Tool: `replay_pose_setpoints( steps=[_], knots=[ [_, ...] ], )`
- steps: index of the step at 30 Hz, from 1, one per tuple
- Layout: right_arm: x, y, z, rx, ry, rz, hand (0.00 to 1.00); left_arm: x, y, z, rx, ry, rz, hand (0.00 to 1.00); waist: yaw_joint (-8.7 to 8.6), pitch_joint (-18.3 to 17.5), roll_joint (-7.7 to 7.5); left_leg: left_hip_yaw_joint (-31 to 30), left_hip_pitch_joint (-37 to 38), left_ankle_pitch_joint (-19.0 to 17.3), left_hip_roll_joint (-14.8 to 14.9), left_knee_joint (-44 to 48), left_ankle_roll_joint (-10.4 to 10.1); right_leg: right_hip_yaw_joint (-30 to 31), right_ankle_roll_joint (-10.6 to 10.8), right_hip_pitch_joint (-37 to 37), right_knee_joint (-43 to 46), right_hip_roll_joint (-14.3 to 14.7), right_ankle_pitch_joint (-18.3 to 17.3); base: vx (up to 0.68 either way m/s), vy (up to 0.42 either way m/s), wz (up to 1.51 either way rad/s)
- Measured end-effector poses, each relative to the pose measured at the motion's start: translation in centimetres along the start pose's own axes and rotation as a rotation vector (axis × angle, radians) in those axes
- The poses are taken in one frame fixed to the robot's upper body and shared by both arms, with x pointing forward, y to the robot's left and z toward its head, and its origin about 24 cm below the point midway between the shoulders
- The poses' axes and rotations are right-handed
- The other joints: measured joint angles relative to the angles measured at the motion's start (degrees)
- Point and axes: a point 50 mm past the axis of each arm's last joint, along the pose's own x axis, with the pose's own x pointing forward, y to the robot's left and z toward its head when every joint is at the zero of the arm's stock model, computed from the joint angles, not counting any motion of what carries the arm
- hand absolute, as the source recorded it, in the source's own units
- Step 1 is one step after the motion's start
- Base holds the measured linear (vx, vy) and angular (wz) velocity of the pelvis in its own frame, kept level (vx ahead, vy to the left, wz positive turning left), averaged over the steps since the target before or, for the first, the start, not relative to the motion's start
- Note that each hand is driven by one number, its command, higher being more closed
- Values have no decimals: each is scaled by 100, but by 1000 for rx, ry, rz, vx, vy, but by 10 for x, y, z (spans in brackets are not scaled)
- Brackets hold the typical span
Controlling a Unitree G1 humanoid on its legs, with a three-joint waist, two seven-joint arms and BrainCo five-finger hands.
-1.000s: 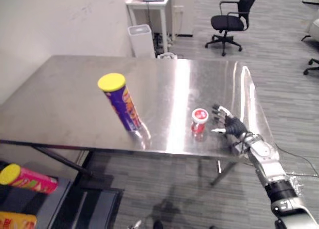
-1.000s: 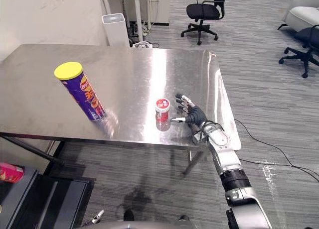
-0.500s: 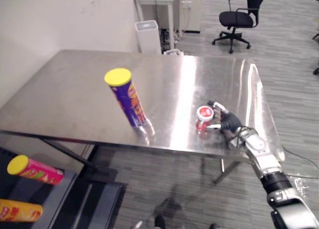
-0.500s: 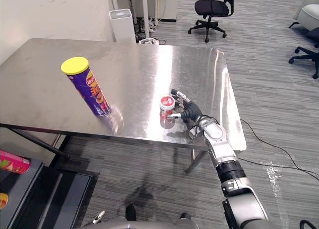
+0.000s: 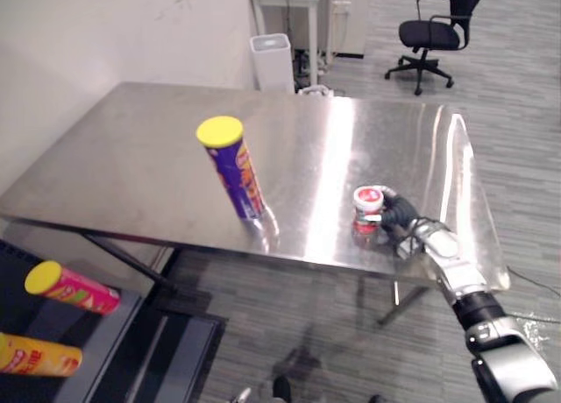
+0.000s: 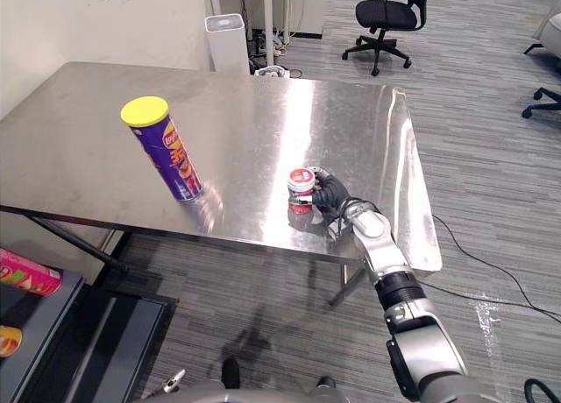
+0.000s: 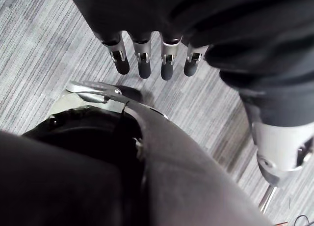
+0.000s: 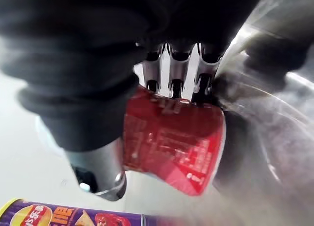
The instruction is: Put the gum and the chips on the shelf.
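The left hand (image 7: pixel 143 64) hangs idle, fingers straight and holding nothing. At the counter's (image 6: pixel 263 114) near edge the right hand (image 6: pixel 331 195) has its fingers (image 8: pixel 172 83) and thumb curled round the red gum tub (image 6: pixel 301 186), which stands upright on the steel. The grasp looks set; next comes a lift and a carry to the low shelf (image 5: pixel 123 320). Farther off, the purple chips can (image 6: pixel 166 153) waits untouched.

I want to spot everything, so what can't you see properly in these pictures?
Right hand: in the eye views, the gum tub hides how far the fingers wrap round it.
Shelf: in the left eye view, cut off by the picture's corner, so its height is unknown.
Yellow can on it: one end cut off by the edge.
Chips can: in the right wrist view, mostly cut off by the edge.
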Motion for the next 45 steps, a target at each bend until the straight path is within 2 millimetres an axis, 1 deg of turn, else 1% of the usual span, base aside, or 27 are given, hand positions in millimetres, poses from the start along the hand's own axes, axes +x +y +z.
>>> replay_pose_setpoints(
  steps=[10,15,17,20,21,22,24,25,26,27,29,31,33,34,36,40,43,45],
  knots=[
    [4,0,0,3,6,-12,100,0,-1,1,6,-3,-3,0,20,0,-1,-1,14,3,0,-1,0,-2,0,18,0,0,0,0,0,0],
    [4,-2,0,4,5,-41,100,0,-1,2,7,-5,-3,0,17,-1,-2,12,17,3,2,-2,0,8,0,19,0,0,0,0,0,0],
    [4,-6,3,4,-10,-76,100,0,-1,2,7,-6,0,0,13,-1,-2,18,17,2,2,-1,0,16,0,16,0,-2,1,0,0,0],
    [4,-15,30,-12,-127,-145,100,0,0,2,4,-7,9,0,-37,-1,-2,28,18,3,3,0,0,30,-7,14,-1,-1,8,0,0,0],
    [0,-23,54,-28,-230,-197,100,0,1,3,1,-14,17,0,-47,-1,-4,42,21,2,3,0,-1,49,-14,8,-1,-1,15,0,0,-3],
    [-2,-26,63,-36,-270,-215,100,0,1,3,-2,-18,18,0,-51,-1,-5,45,22,2,3,0,-1,57,-16,7,-2,-1,17,0,0,-4],
    [-13,-34,98,-84,-413,-252,100,-1,1,5,-10,-30,23,0,-68,-10,-25,60,31,2,5,0,-1,74,-17,7,-3,-1,21,0,0,-3],
    [-15,-35,104,-96,-439,-257,100,-1,2,5,-11,-31,25,0,-74,-18,-35,68,32,3,17,6,0,87,-29,5,-2,1,29,-2,3,-9],
    [-20,-37,116,-123,-485,-259,100,-1,2,5,-15,-32,28,0,-68,-32,-41,113,30,3,49,15,0,213,-76,-27,-2,34,70,-4,7,-12],
    [-22,-37,122,-135,-507,-257,100,-1,2,5,-16,-34,30,0,-65,-38,-52,159,30,3,64,15,-1,271,-76,-41,-2,45,81,-13,7,-20],
    [-30,-35,139,-163,-583,-247,100,-2,5,4,-18,-37,42,0,-80,-103,-120,203,11,14,91,2,-17,376,-77,-104,-5,75,81,-32,-11,-17],
    [-37,-36,148,-143,-631,-245,100,-2,7,5,-24,-39,58,0,-119,-134,-155,207,1,30,124,0,-38,391,-81,-120,-2,107,82,-53,-35,-5],
    [-41,-37,150,-120,-649,-248,100,-3,9,4,-34,-39,73,0,-137,-170,-178,204,3,49,156,-1,-52,397,-95,-131,24,133,75,-42,-26,-1],
    [-42,-37,149,-105,-649,-241,100,-3,10,2,-40,-36,78,0,-182,-197,-185,203,4,61,172,-1,-59,404,-107,-140,44,145,67,-44,-18,-1],
    [-45,-35,145,-88,-640,-229,100,-3,11,0,-43,-29,82,0,-191,-251,-186,200,5,79,191,-2,-60,411,-116,-143,54,162,62,-47,-20,0],
    [-53,-28,135,-93,-609,-193,100,-4,11,-2,-46,-17,90,0,-196,-328,-204,193,18,111,232,-2,-74,433,-130,-133,58,205,66,0,0,0],
    [-57,-27,125,-91,-565,-182,100,-4,12,-3,-46,-14,99,0,-198,-364,-233,162,34,122,251,-1,-77,414,-179,-139,162,210,28,-8,-7,4],
    [-61,-29,117,-56,-543,-188,100,-4,12,-3,-47,-11,99,0,-214,-371,-245,66,32,145,251,-1,-75,378,-191,-137,264,199,-9,-14,-5,18]
  ],
)
